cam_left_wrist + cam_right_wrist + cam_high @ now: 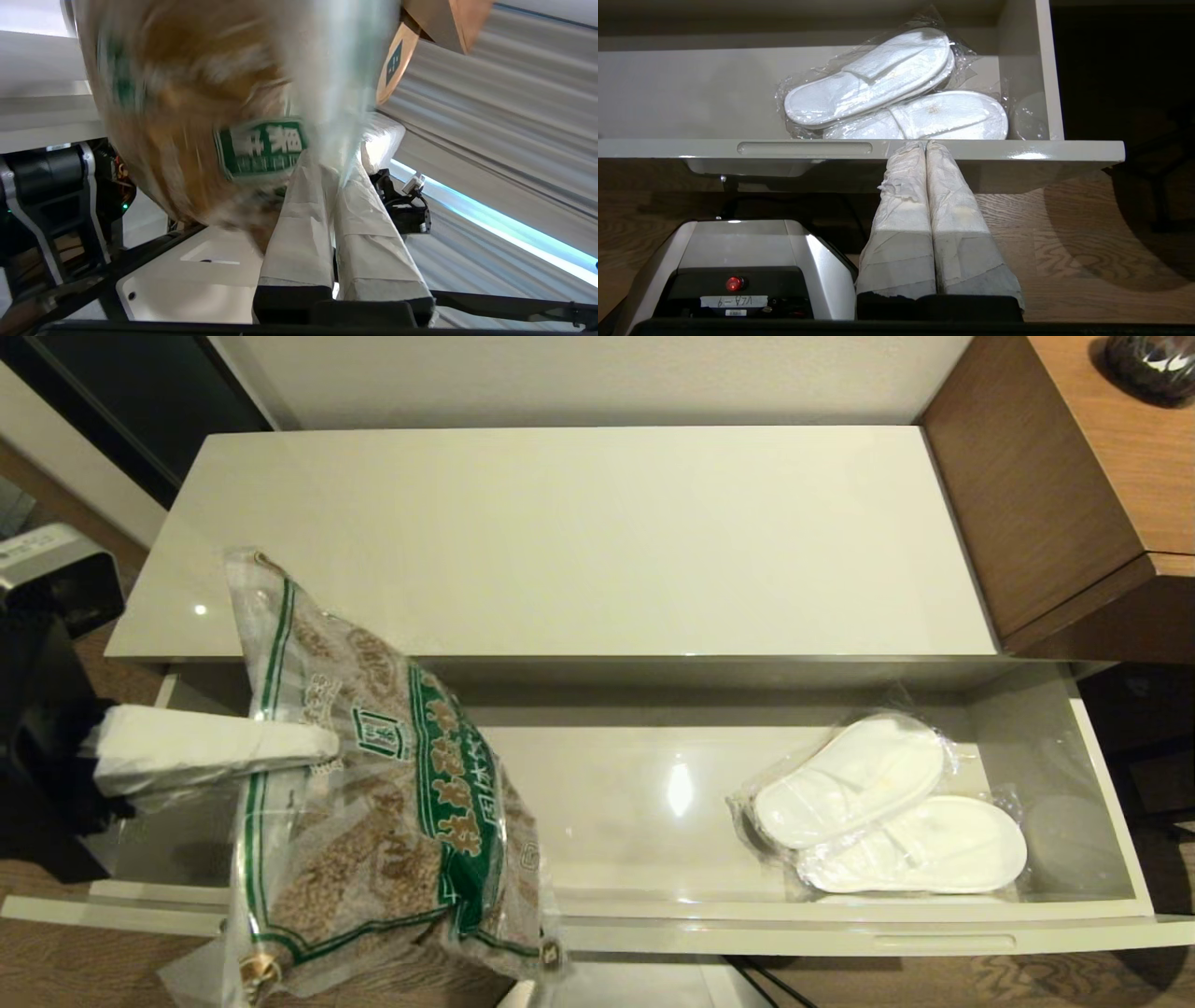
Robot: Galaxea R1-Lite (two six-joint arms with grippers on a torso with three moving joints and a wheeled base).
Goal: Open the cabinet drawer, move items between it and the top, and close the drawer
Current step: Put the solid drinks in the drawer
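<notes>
Frankly, you get a poor look at the grip itself: in the left wrist view the bag [187, 116] is smeared by blur, and only its green label with white characters reads clearly. From the head view you can see the left gripper [322, 747] reaching in from the left, its white-wrapped fingers [299, 224] pinched together on the clear plastic, with the bag hanging over the left part of the open drawer [616, 803]. The bag's upper end overlaps the front edge of the cabinet top [579, 541] and its lower end runs past the drawer's front rim, cut off by the frame's bottom edge; whether it touches either you cannot tell.

Your right gripper [926, 147] shows only in its own wrist view, fingers pressed together on nothing, just in front of the drawer's front rim [971, 150]. That view also gives you one oblong recess in the rim.

Count one bag and two wrapped pairs of white slippers [887, 803], lying overlapped at the drawer's right end. A brown wooden cabinet [1036, 504] adjoins the top's right side.
</notes>
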